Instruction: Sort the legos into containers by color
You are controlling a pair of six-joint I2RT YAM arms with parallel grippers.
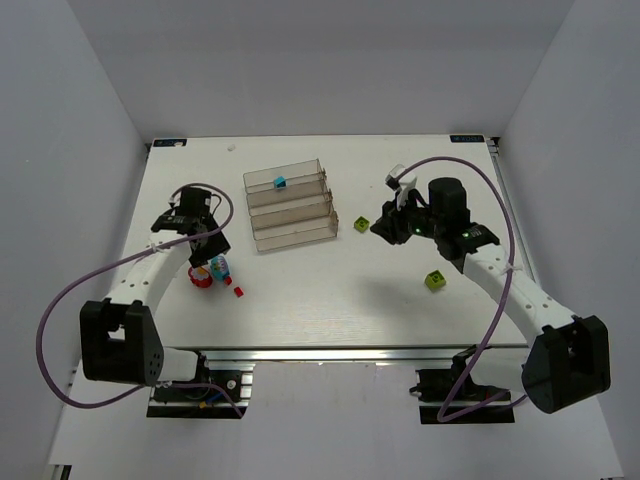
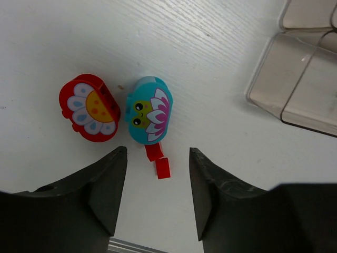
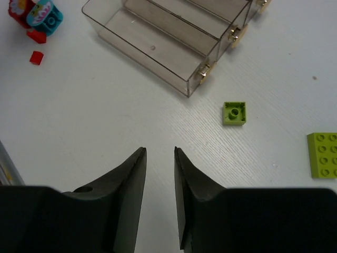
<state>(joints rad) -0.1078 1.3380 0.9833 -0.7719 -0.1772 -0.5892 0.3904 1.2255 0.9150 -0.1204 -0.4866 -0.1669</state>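
Found the large lime brick nearest the table's near edge on the right side, and a small red brick likewise on the left. Saw the left gripper just beyond, spread wide and holding nothing, poised over the red rounded brick and blue rounded brick close together beyond that red bit. Judged a straight descent best there, straddling only the blue brick and keeping off the loose red piece. Farther in, found the right gripper narrow and empty, with the small lime brick off to one side of its line. Reckoned on opening wider and centring over it first. Noted bare table between both arms and the containers, with a corner near that lime brick. Spotted one cyan brick in the farthest trough.
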